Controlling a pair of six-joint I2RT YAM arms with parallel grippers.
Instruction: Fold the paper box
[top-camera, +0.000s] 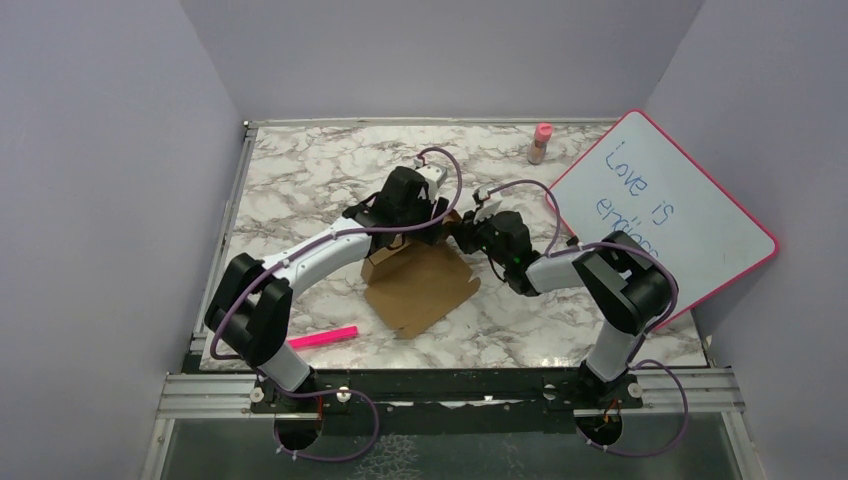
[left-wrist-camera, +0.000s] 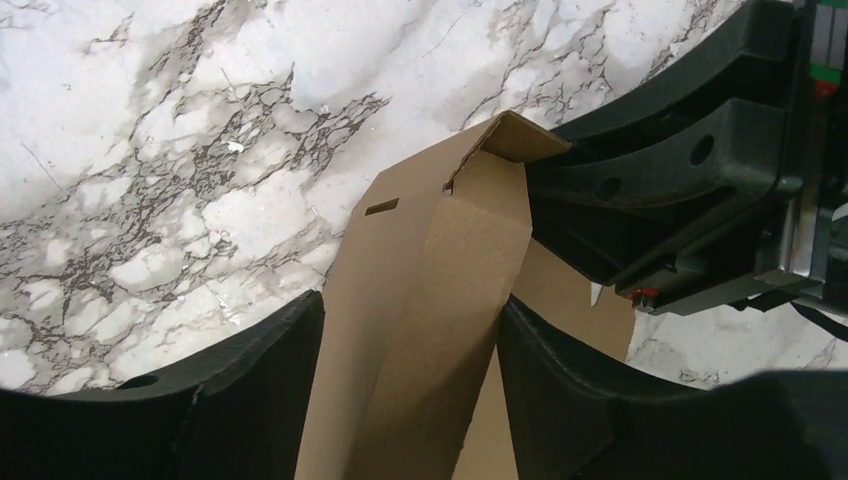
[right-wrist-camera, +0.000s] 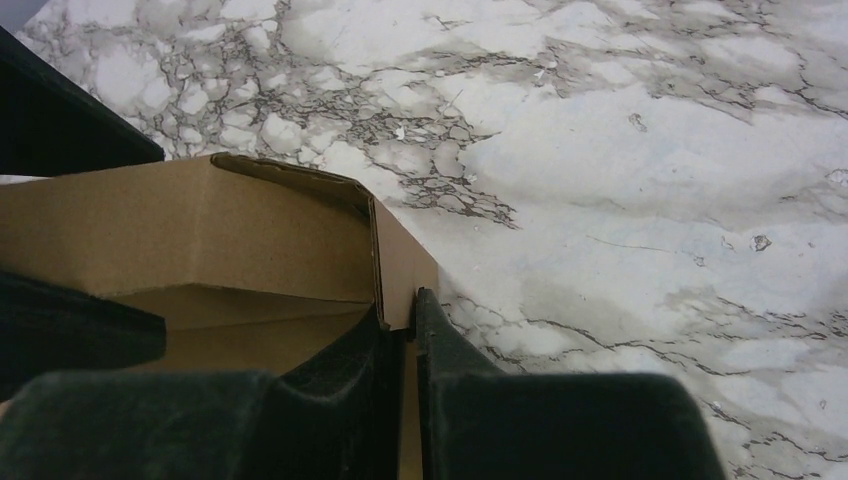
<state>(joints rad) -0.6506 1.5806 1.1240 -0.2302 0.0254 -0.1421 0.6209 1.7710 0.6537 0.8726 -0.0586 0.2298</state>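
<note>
Straddling the box's (top-camera: 420, 285) raised wall with left gripper (left-wrist-camera: 410, 320), fingers apart, contact impossible to tell; pinching a box corner flap tight in right gripper (right-wrist-camera: 403, 322).

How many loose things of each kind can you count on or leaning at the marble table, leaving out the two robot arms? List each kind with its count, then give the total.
paper box: 1
pink marker: 1
pink-capped bottle: 1
whiteboard: 1
Total: 4
</note>
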